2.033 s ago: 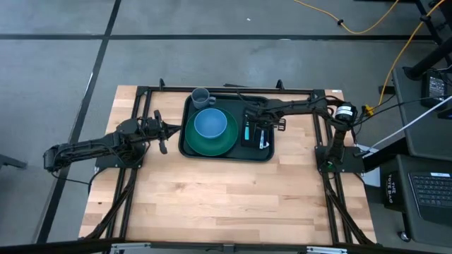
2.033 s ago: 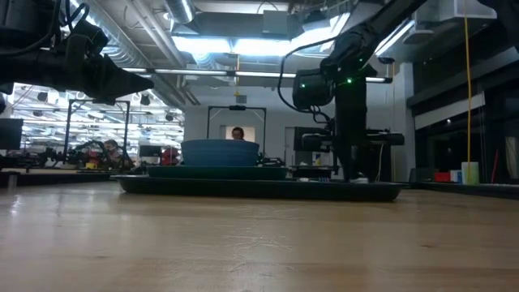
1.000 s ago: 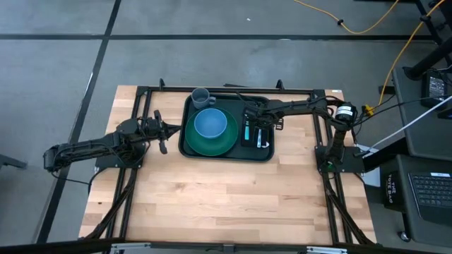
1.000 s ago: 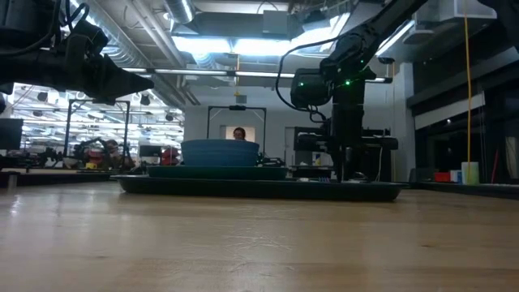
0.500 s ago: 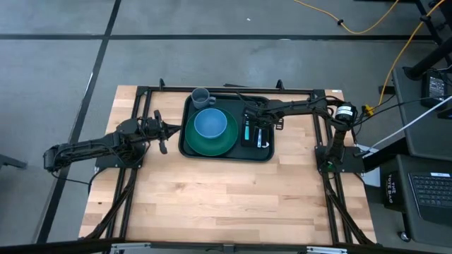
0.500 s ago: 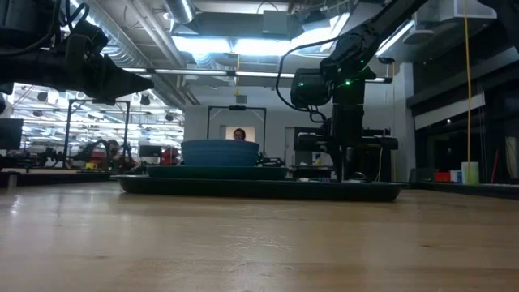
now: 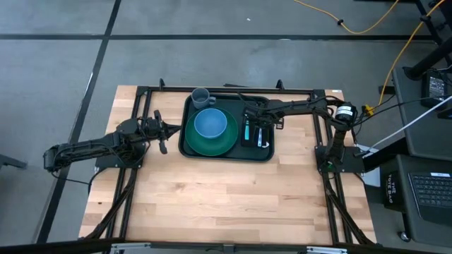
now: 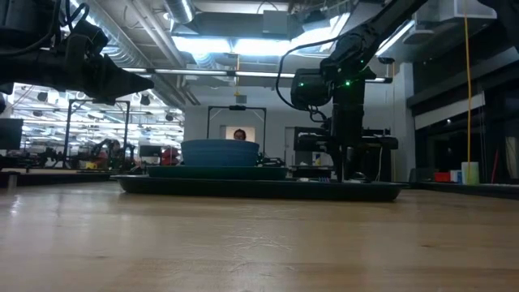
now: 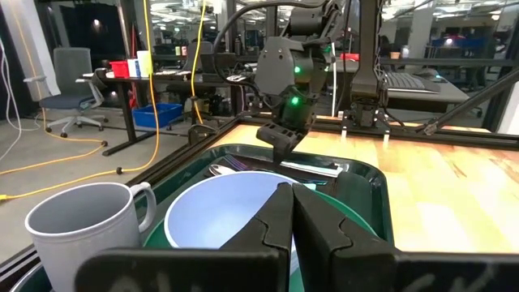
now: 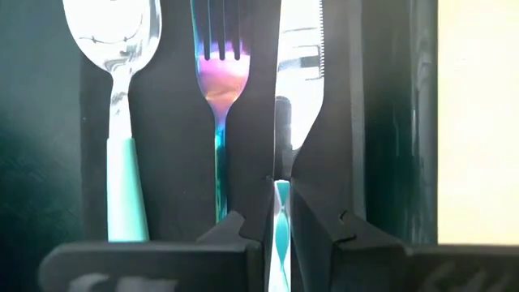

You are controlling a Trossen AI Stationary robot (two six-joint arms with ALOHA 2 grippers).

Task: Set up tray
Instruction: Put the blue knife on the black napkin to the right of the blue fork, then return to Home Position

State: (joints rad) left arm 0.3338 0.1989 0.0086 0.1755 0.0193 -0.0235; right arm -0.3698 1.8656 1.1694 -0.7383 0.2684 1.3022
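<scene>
On the desk (image 7: 212, 197) there was 1 tray (image 7: 227, 156). It carried 1 green plate (image 7: 212, 142), 1 blue bowl (image 7: 210, 123), 1 grey mug (image 7: 200, 97) and 1 black napkin (image 7: 251, 139). 3 pieces of cutlery lay on the napkin: 1 spoon (image 10: 114, 49), 1 fork (image 10: 220, 73) and 1 knife (image 10: 302, 57). 2 of them, the spoon and the knife, showed teal handles; the fork's handle was rainbow-coloured metal. 2 robot arms were there, each with 1 end effector: the left end effector (image 7: 163, 134) and the right end effector (image 7: 253, 121). In the room beyond, 1 person (image 8: 238, 135) was seen.
</scene>
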